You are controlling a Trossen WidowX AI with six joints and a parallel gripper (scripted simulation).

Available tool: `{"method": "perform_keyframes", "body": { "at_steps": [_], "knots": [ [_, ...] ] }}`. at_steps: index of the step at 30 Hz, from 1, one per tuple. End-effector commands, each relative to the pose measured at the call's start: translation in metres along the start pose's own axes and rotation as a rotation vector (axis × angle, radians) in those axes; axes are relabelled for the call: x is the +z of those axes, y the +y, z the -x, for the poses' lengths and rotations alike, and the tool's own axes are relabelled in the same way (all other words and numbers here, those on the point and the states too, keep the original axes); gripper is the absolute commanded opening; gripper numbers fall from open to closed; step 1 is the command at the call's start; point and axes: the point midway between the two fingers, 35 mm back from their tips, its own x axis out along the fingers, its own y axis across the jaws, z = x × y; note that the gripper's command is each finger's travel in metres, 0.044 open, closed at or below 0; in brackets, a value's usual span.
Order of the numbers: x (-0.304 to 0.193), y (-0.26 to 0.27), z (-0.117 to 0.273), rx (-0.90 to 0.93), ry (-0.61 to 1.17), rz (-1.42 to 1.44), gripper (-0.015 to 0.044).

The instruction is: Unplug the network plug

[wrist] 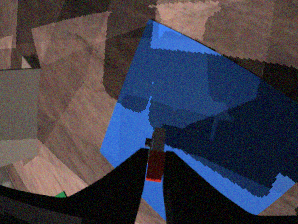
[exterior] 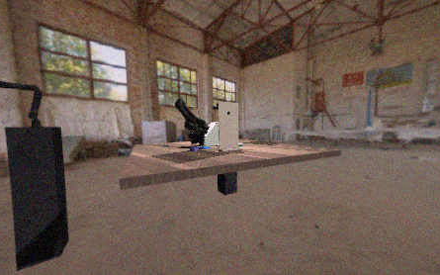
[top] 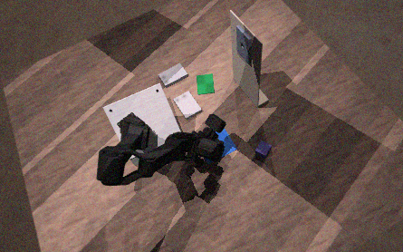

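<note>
The plug (wrist: 155,164), a small dark and red piece, is between the fingertips of my gripper (wrist: 156,156), which is shut on it. It is over the blue square (top: 227,146) (wrist: 187,70), low down; I cannot tell if it touches the surface. A green square (top: 205,84) lies farther back, its corner showing low in the wrist view (wrist: 61,194). The upright panel (top: 244,77) (exterior: 228,131) stands away from my gripper, with the blue-grey socket block (top: 244,44) on its face. No plug can be made out in the socket. The plug's tab is unclear.
A purple block (top: 263,149) (exterior: 194,148) lies beyond the blue square. Two small pale blocks (top: 173,74) (top: 187,104) lie near the green square. A large white plate (top: 140,101) is behind and under my arm (top: 147,154). The panel's edge shows at the wrist view's left.
</note>
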Motion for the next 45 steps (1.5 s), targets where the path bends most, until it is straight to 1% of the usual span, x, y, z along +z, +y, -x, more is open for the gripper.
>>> {"method": "perform_keyframes", "body": {
  "at_steps": [1, 2, 45],
  "knots": [
    [0.0, 0.0, 0.0, 0.0, 0.0, 0.0, 0.0131],
    [0.0, 0.0, 0.0, 0.0, 0.0, 0.0, 0.0156],
    [0.0, 0.001, 0.025, 0.001, 0.001, 0.002, 0.0156]
  ]
}}
